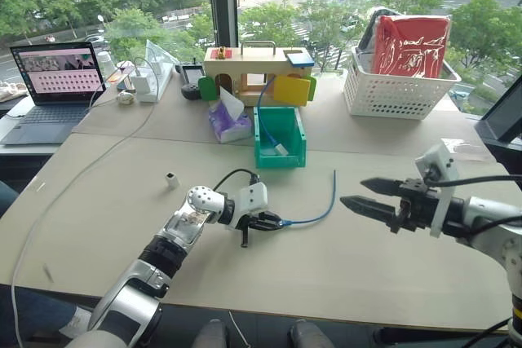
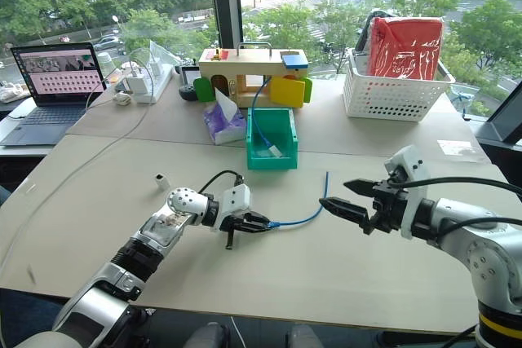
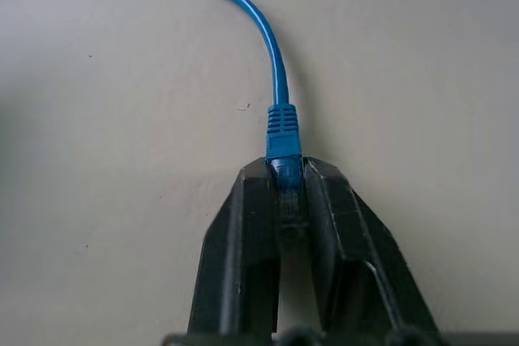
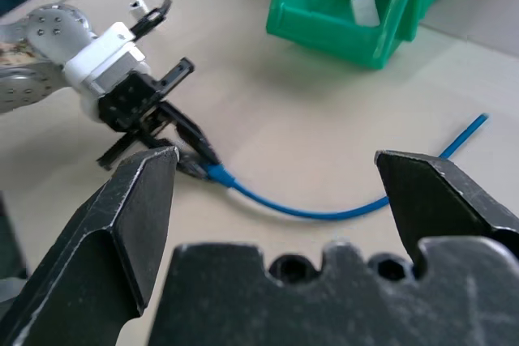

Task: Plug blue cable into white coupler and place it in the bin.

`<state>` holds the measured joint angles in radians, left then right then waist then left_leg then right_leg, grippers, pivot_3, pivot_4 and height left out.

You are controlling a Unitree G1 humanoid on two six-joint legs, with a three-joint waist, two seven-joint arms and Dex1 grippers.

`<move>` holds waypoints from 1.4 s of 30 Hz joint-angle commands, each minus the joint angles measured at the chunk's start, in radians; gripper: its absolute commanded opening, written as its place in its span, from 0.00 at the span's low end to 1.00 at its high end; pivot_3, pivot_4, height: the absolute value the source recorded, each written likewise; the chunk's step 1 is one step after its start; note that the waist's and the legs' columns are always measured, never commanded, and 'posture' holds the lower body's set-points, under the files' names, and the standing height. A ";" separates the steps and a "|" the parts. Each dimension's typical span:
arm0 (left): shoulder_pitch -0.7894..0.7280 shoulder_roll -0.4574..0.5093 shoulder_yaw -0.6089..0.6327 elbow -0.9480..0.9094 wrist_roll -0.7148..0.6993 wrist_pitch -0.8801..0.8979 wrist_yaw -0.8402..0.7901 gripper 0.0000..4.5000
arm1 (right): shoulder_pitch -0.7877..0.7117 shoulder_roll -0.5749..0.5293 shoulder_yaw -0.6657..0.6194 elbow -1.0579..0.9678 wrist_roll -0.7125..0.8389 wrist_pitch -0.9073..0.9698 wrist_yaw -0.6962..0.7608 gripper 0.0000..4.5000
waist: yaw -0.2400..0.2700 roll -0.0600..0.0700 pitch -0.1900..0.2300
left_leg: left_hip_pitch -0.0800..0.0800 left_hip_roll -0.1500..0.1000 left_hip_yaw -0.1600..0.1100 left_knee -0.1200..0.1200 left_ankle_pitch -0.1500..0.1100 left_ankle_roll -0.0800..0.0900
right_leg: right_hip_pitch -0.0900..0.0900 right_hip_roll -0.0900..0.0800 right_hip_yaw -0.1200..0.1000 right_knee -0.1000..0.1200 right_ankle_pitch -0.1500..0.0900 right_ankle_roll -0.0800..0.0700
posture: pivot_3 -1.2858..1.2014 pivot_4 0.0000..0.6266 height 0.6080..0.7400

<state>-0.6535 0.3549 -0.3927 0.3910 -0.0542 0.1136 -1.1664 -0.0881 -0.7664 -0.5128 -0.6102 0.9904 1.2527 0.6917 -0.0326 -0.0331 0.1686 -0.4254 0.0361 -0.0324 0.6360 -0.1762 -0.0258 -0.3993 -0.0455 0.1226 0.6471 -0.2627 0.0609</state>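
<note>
Small boxy white plastic coupler [image 1: 171, 179] stood alone on the beige table [image 1: 98, 201], just behind the left arm's wrist and apart from the cable.

Left pincer [image 1: 267, 222] lay low over the table near the middle, its black fingers [image 3: 243, 241] clamped on the clear plug at one end of the thin light-blue network cable [image 1: 322, 211]. The blue strain boot sat just past the fingertips. From there the cable ran right along the table, then curved up and away to a free end pointing toward the far side.

Behind it, near the cable's far end but not touching, stood the small teal-green rectangular plastic bin [image 1: 280, 138], holding another blue cable and a white piece.

Right pincer [image 1: 371, 197] hovered to the right of the cable, jaws spread wide, holding nothing.
</note>
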 commanded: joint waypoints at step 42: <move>0.063 -0.112 -0.004 -0.397 -0.121 0.386 0.164 0.02 | 0.246 0.563 0.435 -0.002 0.643 -0.723 -1.112 1.00 | -0.031 0.004 -0.002 | -0.002 0.000 -0.001 0.001 0.000 0.000 | -0.002 0.001 0.001 0.000 -0.003 0.003 | 0.52 0.24 0.95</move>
<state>-0.5806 0.2470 -0.3935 0.0270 -0.1593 0.5072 -0.9962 0.1673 -0.2067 -0.0797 -0.5879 1.6373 0.5463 -0.4483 -0.0640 -0.0288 0.1662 -0.4279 0.0363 -0.0339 0.6373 -0.1763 -0.0255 -0.4018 -0.0445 0.1238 0.6474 -0.2652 0.0641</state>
